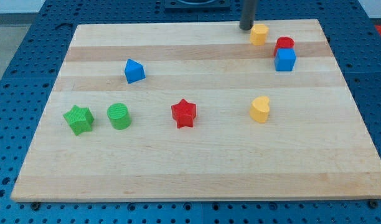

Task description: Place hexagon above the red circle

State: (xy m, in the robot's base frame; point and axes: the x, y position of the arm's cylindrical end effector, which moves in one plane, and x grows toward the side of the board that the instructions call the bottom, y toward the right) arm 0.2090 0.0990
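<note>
No readable text, labels, brands, numbers or signs anywhere in view.

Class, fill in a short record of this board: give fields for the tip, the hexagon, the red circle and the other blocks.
Tip: my tip, just left of the yellow hexagon
Red circle: red circle, right of and slightly below the hexagon, touching the blue cube
Others: blue wedge-like block, green star, green circle, red star, yellow heart

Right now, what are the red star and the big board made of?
The red star looks like matte plastic, probably 3D-printed: fine ridges show on its sides. The board looks like pale wood, smooth and lightly finished: grain and joined strips run across it.
</note>
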